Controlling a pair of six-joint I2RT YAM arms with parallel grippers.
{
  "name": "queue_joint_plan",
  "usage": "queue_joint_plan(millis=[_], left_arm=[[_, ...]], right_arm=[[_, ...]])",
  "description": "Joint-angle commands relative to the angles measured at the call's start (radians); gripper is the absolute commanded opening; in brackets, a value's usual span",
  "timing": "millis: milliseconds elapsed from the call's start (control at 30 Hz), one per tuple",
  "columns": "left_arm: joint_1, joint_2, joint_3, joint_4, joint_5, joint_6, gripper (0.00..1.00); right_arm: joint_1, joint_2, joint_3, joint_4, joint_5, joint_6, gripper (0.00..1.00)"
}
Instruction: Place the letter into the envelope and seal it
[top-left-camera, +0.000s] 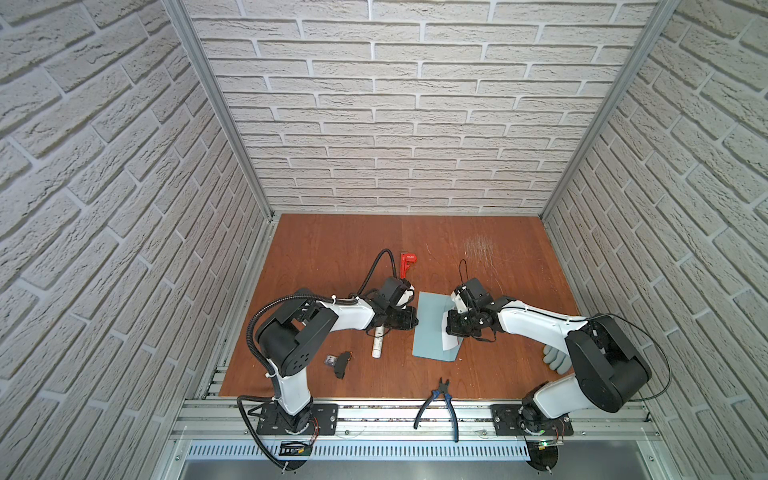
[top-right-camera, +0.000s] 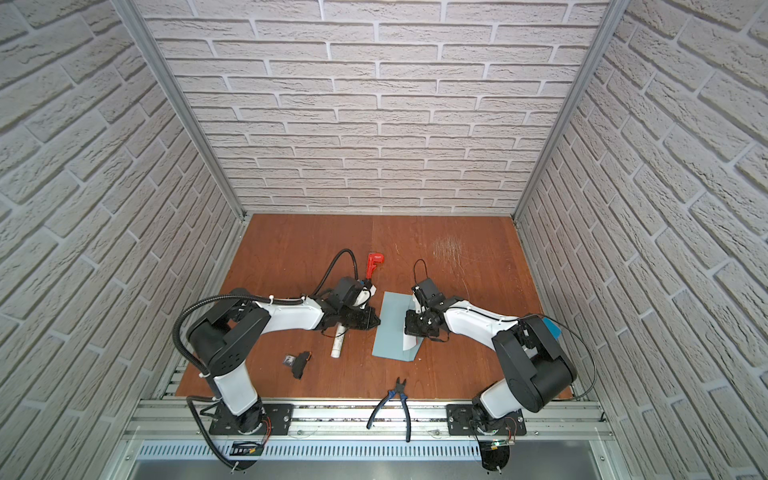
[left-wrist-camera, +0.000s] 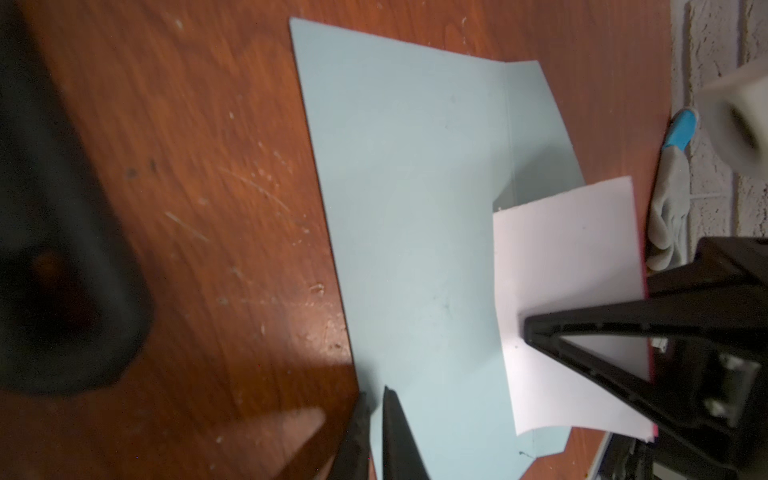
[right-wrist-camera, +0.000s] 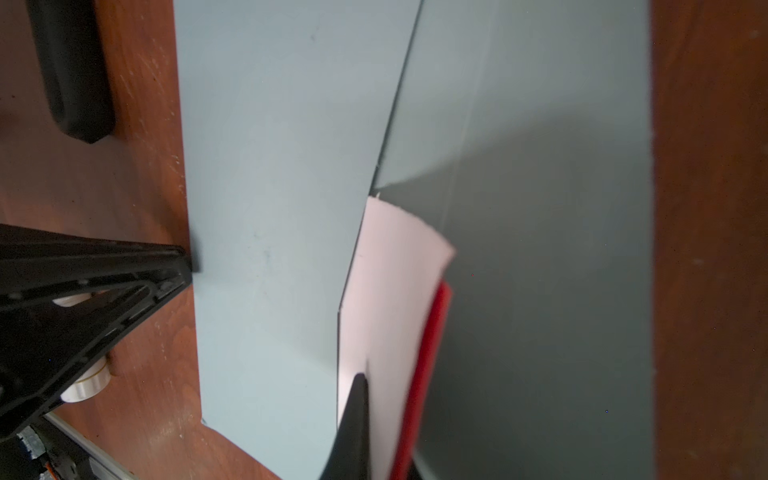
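Right wrist view: right gripper (right-wrist-camera: 370, 386) clamps the bowed letter (right-wrist-camera: 390, 291) at the mouth of the envelope (right-wrist-camera: 270, 208); left gripper (left-wrist-camera: 374, 399) pinches the envelope's opposite edge. Card seems light and bendy, so grip its rear edge.

Both end effectors (left-wrist-camera: 374, 409) (right-wrist-camera: 362, 386) pinched closed

wooden table (top-left-camera: 332, 249) bears envelope (top-left-camera: 430, 328), glue stick (top-left-camera: 378, 343), pliers (top-left-camera: 441, 391), glove (top-left-camera: 557, 357), wrench (top-left-camera: 405, 266).

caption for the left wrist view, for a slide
The left gripper pinches the envelope by its edge; the right gripper holds the letter at its open mouth.
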Motion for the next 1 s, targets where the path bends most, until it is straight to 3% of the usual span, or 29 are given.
queue_joint_plan(millis=[0,233,267,367,500,633,967], left_arm=[[0.002,0.051,-0.033,-0.138,-0.031,0.014,0.11],[0.002,0.046,-0.032,-0.139,-0.028,0.014,0.11],[0.002,0.043,-0.033,-0.142,-0.029,0.014,0.11],[0.003,0.032,-0.035,-0.148,-0.036,0.013,0.11],[0.007,0.021,-0.04,-0.155,-0.042,0.012,0.11],[0.006,0.018,-0.04,-0.157,-0.044,0.012,0.11],[0.003,0.016,-0.037,-0.155,-0.041,0.009,0.11]], right_arm=[[-0.002,0.003,-0.023,0.1,-0.02,0.032,0.05],[-0.003,0.031,-0.032,0.183,-0.059,0.06,0.06],[-0.002,0.026,-0.028,0.177,-0.058,0.059,0.11],[-0.002,-0.002,-0.008,0.11,-0.029,0.04,0.42],[-0.002,-0.047,0.021,-0.016,0.038,0.016,0.58],[-0.002,-0.067,0.039,-0.099,0.076,0.005,0.62],[-0.002,-0.061,0.065,-0.186,0.123,-0.003,0.6]])
